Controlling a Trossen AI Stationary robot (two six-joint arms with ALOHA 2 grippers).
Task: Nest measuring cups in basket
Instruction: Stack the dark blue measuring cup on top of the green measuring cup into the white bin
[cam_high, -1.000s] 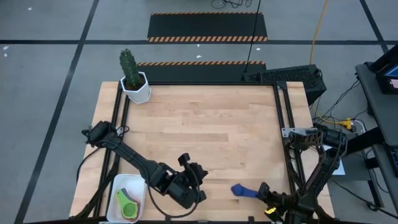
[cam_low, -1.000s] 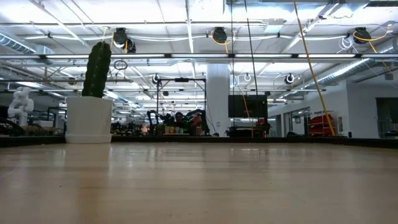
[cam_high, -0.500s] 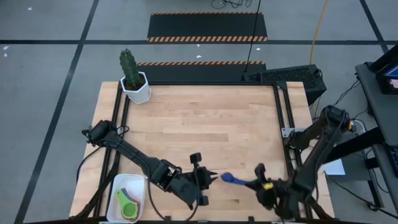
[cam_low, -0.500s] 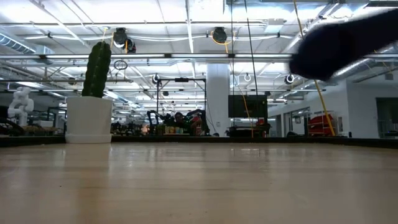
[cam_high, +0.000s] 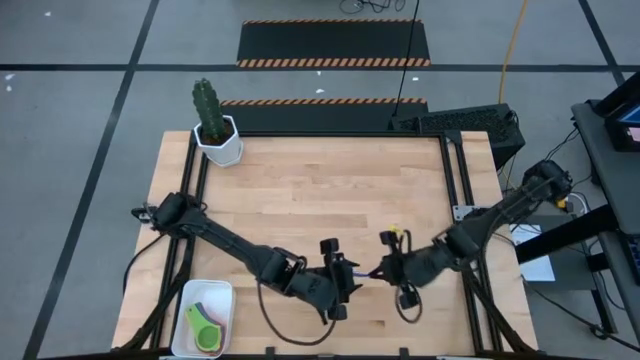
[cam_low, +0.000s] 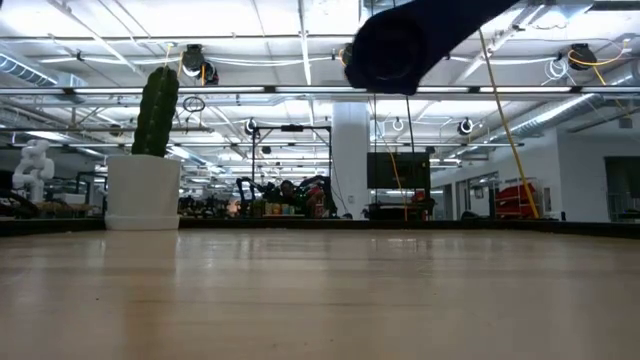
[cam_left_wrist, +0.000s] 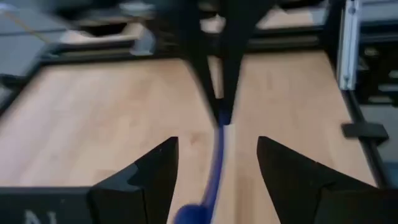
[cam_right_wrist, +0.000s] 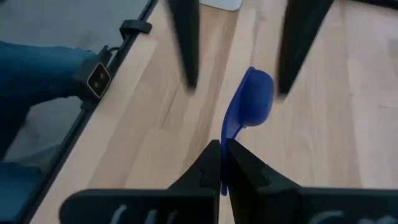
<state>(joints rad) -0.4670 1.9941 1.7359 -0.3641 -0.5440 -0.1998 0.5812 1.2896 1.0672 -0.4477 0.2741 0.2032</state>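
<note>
The dark blue measuring cup (cam_high: 363, 272) hangs in mid-air between my two grippers, over the table's near middle. My right gripper (cam_high: 381, 270) is shut on it. My left gripper (cam_high: 350, 275) is open and faces the right gripper. Its two fingers (cam_right_wrist: 185, 43) stand on either side of the cup's bowl (cam_right_wrist: 256, 98) without touching it. The cup also shows in the left wrist view (cam_left_wrist: 214, 158). The white basket (cam_high: 190, 296) sits at the near left corner with a green cup (cam_high: 207, 336) lying in it. Parts of other cups show under the green one. My right gripper pinches the free end of the dark blue cup's handle (cam_right_wrist: 229, 132) between its two fingertips. The fingers slope down from the table's right side and lie along the handle. The cup sticks out beyond the fingertips toward the left gripper, bowl end first, clear of the table.
A white hexagonal pot with a cactus (cam_high: 218, 140) stands at the far left corner and shows in the low view (cam_low: 142, 190). Black frame rails (cam_high: 458, 190) run along the table's left and right edges. Part of the dark blue cup shows high in the low view.
My right gripper has carried the dark blue cup from near the front edge toward the table's left and far side, up to the left gripper. My left gripper has moved toward the right, and its fingers now stand around the cup's bowl.
</note>
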